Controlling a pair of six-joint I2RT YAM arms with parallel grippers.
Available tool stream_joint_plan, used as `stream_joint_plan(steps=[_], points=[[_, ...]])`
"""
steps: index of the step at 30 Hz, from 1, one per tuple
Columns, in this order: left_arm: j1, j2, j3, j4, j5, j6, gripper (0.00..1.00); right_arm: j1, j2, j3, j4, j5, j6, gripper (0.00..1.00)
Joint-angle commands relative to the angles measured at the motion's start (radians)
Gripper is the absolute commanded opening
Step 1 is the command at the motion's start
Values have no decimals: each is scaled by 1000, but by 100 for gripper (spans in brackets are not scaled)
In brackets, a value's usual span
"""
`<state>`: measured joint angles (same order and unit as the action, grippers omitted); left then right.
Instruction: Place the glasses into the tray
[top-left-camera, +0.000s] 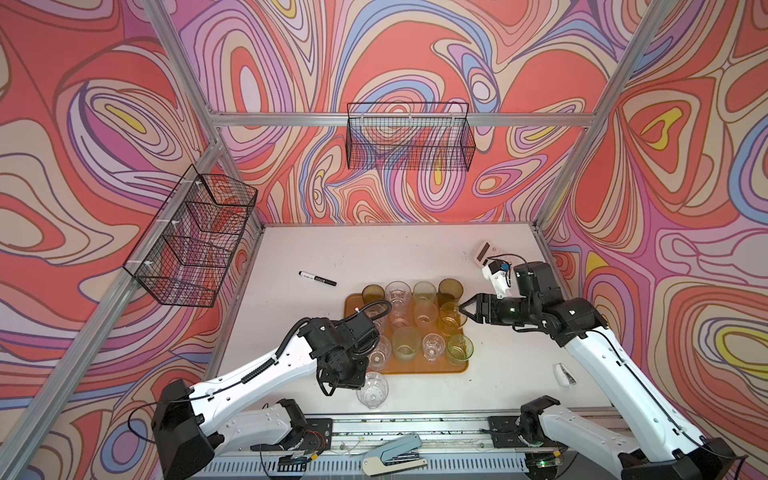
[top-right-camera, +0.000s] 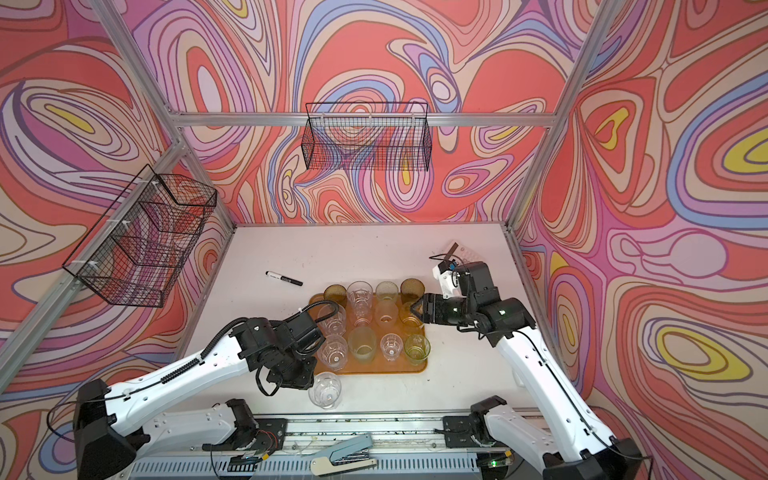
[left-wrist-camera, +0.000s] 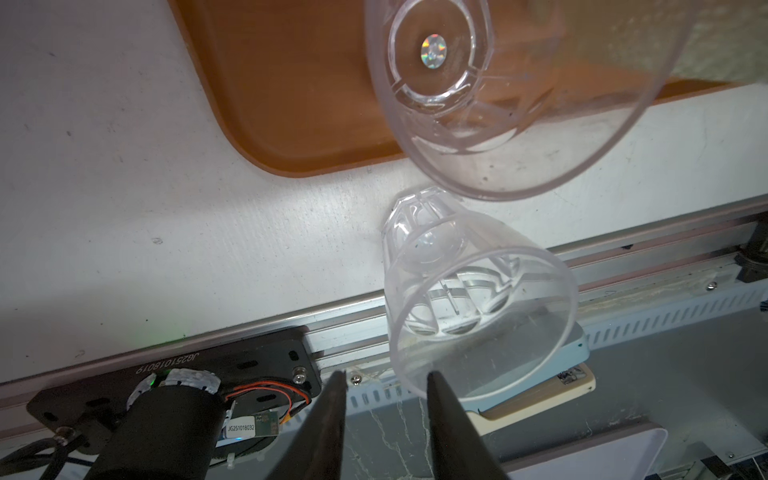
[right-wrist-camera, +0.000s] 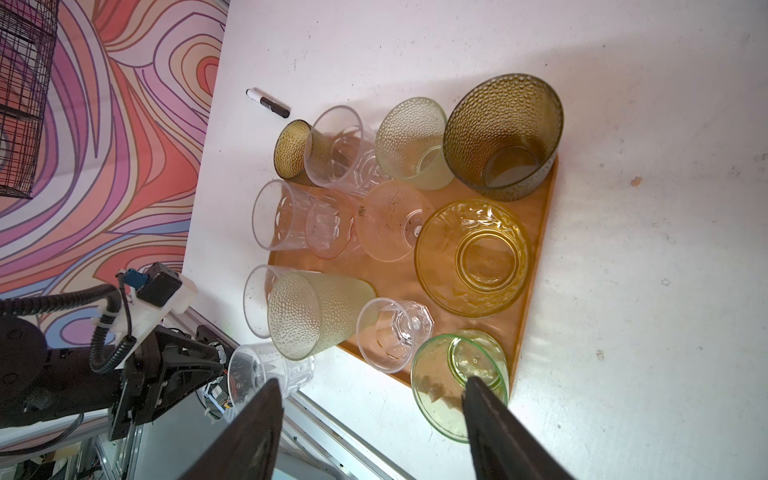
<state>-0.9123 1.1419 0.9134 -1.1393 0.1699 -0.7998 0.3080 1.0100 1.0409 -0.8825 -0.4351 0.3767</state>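
JG251018032 on white sticker (left-wrist-camera: 241, 431); JG251018019 on blk base plate (left-wrist-camera: 249, 353)

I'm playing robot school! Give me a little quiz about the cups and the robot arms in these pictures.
1. True or false: every glass already stands in the tray.
2. What lies on the table, past the tray's far side? A) a black marker B) a spoon C) a banana
3. Which gripper, left or right, has its open jaws at the rim of the clear glass in front of the tray?

Key
1. False: that clear glass stands on the table, outside the tray.
2. A
3. The left gripper.
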Motion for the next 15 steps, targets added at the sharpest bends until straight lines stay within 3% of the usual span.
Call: stream_joint_plan(steps=[1, 15], points=[[-12, 14, -25, 20, 6, -33, 35, -1, -8, -2, 13, -10, 5, 71], [-17, 60, -51, 45, 14, -35, 28, -1, -8, -9, 14, -11, 6, 72]])
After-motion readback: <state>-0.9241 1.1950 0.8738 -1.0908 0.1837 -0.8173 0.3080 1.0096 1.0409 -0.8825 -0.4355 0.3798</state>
